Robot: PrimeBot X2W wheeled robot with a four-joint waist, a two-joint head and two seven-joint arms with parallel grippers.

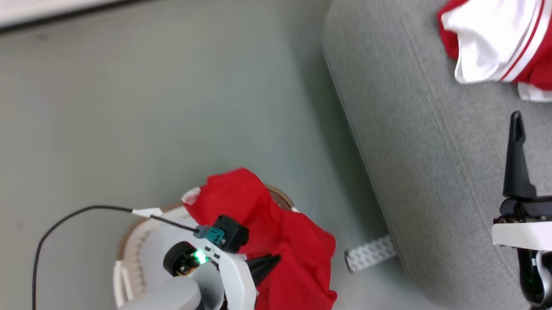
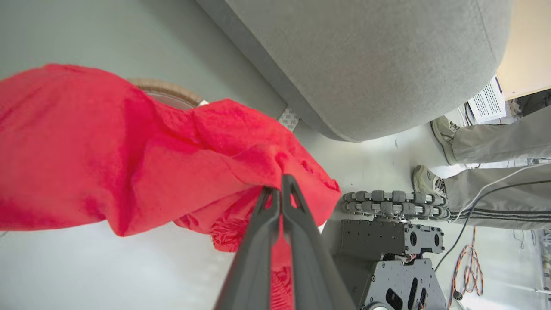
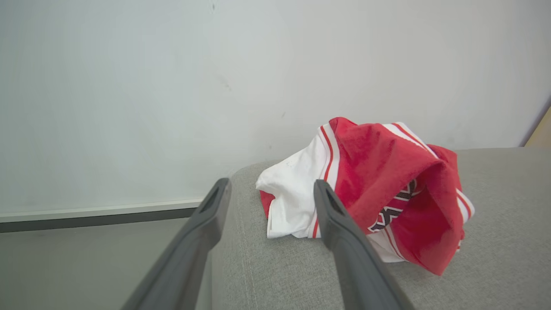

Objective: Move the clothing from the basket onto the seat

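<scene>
Pressed together, my left fingers (image 2: 282,193) pinch the red garment (image 2: 129,146) over the basket (image 1: 134,245); my right fingers (image 1: 539,113) are spread above the seat (image 1: 418,145) at 2 o'clock. Hanging slack could snag on the basket and slip free.

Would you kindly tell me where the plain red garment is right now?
Lower centre of the head view: the plain red garment hangs pinched in the left gripper over the basket, left of the seat.
</scene>
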